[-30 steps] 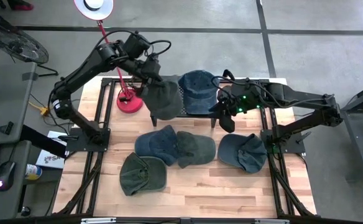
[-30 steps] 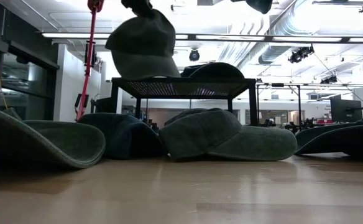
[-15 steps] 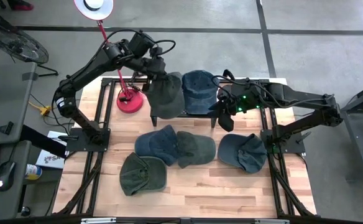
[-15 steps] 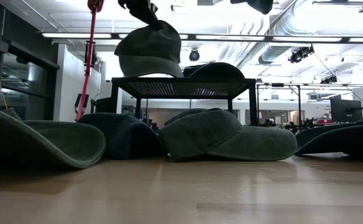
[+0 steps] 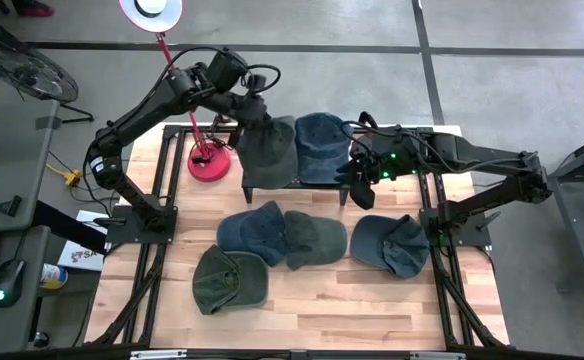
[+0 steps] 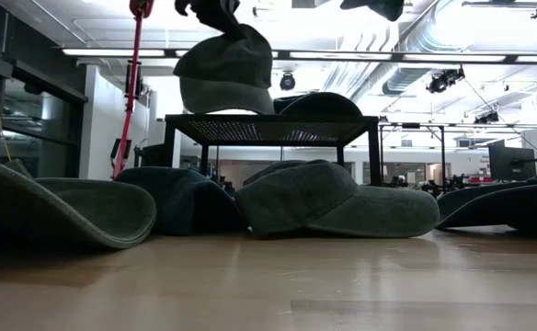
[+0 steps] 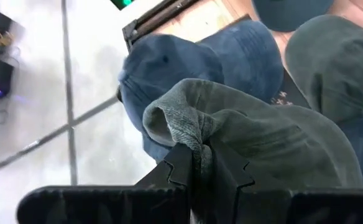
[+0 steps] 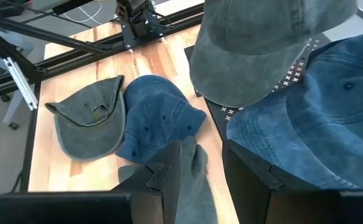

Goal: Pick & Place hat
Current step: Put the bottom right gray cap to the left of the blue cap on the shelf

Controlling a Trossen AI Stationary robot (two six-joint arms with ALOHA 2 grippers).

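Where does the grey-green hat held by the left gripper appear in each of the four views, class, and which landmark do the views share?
High view: grey-green hat top centre, over the black rack's left part, beside the blue hat.
Low view: upper centre, above the rack top.
Left wrist view: centre, pinched in the left gripper.
Right wrist view: top, above the rack.
Shared landmark: the blue hat.

A red lamp stand (image 5: pixel 209 160) with a white shade (image 5: pixel 151 10) is seen at the table's (image 5: pixel 312 300) back-left corner. A computer mouse (image 5: pixel 10 277) is seen on a desk beside the table.
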